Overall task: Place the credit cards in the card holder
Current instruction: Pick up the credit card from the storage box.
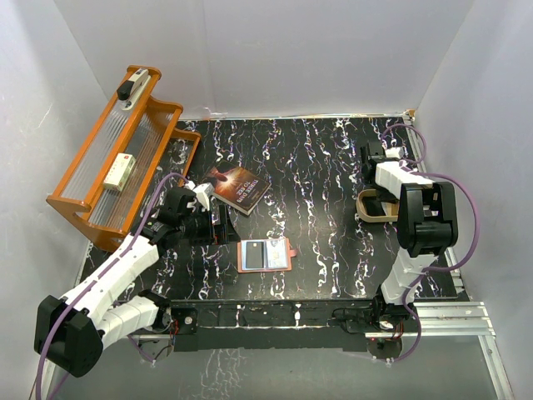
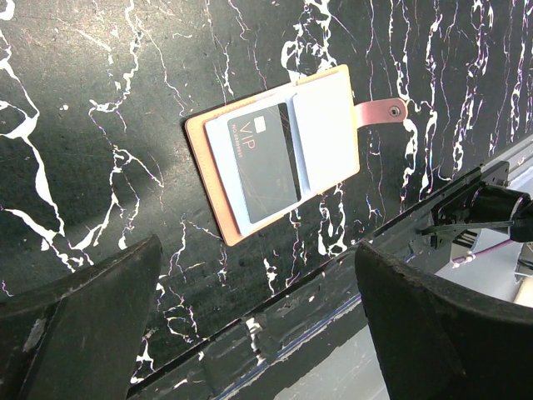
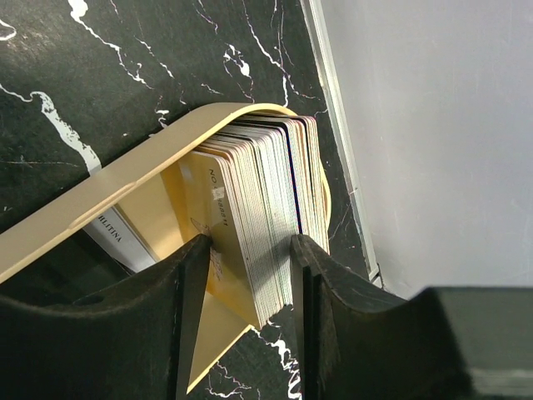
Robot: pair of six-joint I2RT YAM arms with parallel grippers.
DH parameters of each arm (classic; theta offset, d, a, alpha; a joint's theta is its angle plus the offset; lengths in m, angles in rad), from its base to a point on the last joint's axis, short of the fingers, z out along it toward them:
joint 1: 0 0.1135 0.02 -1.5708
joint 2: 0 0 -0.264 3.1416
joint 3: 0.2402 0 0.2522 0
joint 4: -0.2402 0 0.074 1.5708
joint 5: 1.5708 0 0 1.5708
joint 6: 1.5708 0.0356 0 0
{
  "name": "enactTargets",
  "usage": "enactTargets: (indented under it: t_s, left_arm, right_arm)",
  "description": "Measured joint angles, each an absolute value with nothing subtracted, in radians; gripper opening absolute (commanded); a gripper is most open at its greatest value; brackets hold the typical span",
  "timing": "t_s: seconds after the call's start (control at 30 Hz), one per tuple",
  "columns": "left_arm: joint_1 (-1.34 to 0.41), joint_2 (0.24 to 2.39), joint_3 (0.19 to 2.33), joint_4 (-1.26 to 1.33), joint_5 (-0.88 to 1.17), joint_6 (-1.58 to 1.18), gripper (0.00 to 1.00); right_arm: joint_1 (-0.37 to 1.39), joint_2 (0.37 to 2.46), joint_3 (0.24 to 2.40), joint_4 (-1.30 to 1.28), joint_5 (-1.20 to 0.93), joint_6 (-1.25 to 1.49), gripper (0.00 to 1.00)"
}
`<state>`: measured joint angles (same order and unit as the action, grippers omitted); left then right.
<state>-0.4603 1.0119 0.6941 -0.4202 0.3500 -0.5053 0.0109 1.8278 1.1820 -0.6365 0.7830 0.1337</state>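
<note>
The reddish-brown card holder (image 1: 243, 266) (image 2: 200, 154) lies open near the table's front edge, snap tab (image 2: 379, 112) to its right. A dark credit card (image 2: 262, 162) lies in it on a pale one (image 2: 218, 154). My left gripper (image 2: 258, 250) (image 1: 218, 227) hovers open just left of the holder, with nothing between its fingers. At the right, a stack of credit cards (image 3: 258, 192) stands on edge in a beige-gold tin (image 3: 125, 171) (image 1: 366, 215). My right gripper (image 3: 250, 246) reaches into the tin, its fingers pressed on both sides of a thick bundle; a few cards stay outside the right finger (image 3: 312, 275).
A dark paperback book (image 1: 240, 188) lies behind the left gripper. An orange rack (image 1: 117, 167) stands at the far left. The white wall (image 3: 433, 125) and the table's right edge run close beside the tin. The table's front edge (image 2: 333, 275) runs in front of the left gripper.
</note>
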Motion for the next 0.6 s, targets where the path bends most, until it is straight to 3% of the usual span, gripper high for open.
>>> enactTargets:
  t_s: [0.6]
  left_arm:
    - [-0.460,1.013,0.694,-0.420,0.350,-0.505,0.99]
  right_arm:
    - [0.011,1.817,1.182,-0.623,0.778,0.130,0.33]
